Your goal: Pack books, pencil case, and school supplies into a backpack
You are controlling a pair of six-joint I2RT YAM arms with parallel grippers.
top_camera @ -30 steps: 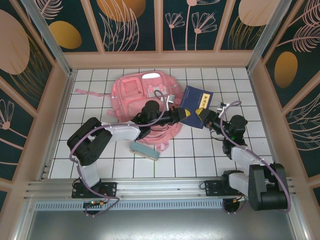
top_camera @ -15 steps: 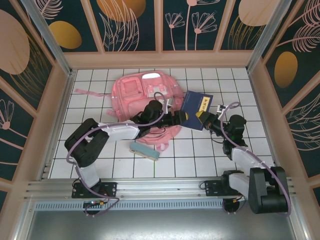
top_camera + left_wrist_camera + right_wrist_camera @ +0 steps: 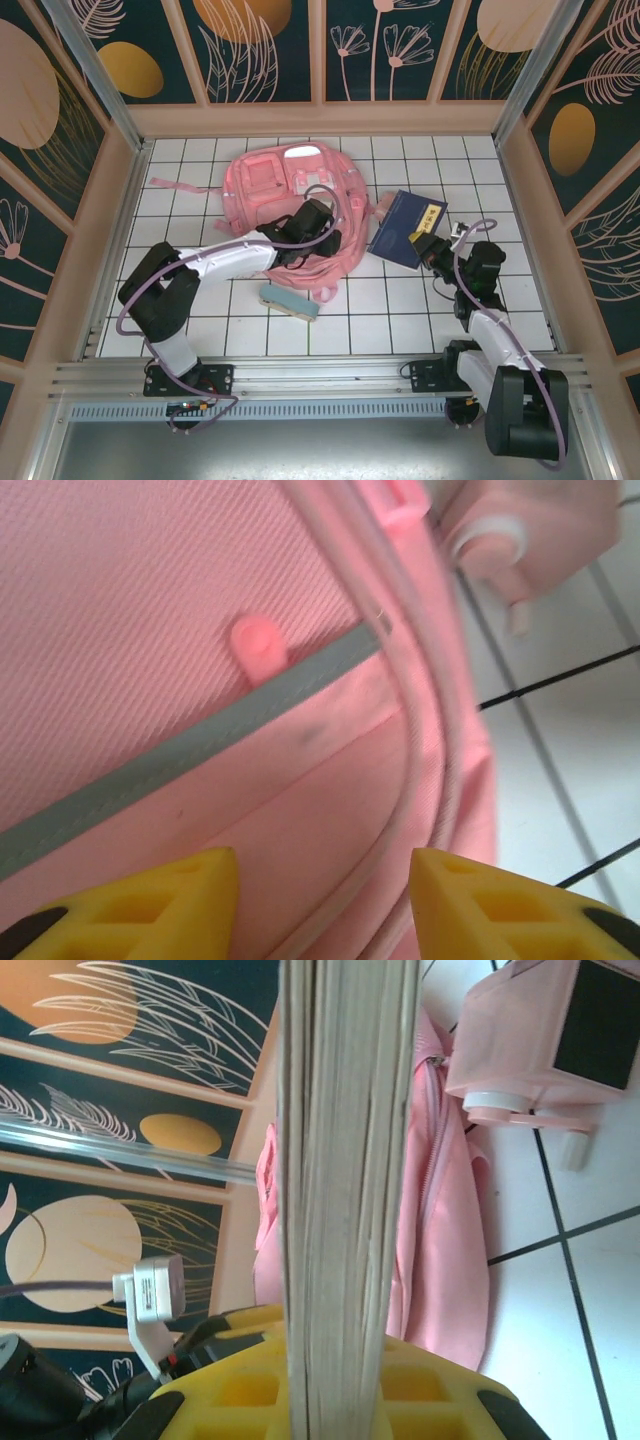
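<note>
My right gripper (image 3: 433, 247) pinched the book (image 3: 405, 225); the backpack (image 3: 270, 185) lay just to its left. My left gripper (image 3: 325, 880) hovered over it, jaws apart and empty.

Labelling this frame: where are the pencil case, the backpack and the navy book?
pencil case (image 3: 290, 302), top view, middle of its teal face.
backpack (image 3: 262, 180), top view, front pocket.
navy book (image 3: 400, 228), top view, cover centre.

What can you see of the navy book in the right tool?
The thin navy blue book with a yellow label strip is closed, cover up, just right of the large pink fabric backpack. The right tool is shut on its near corner. The right wrist view shows it edge-on: pale page edges clamped between yellow fingers. Whether it touches the backpack or the white tiled table, I cannot tell.
</note>
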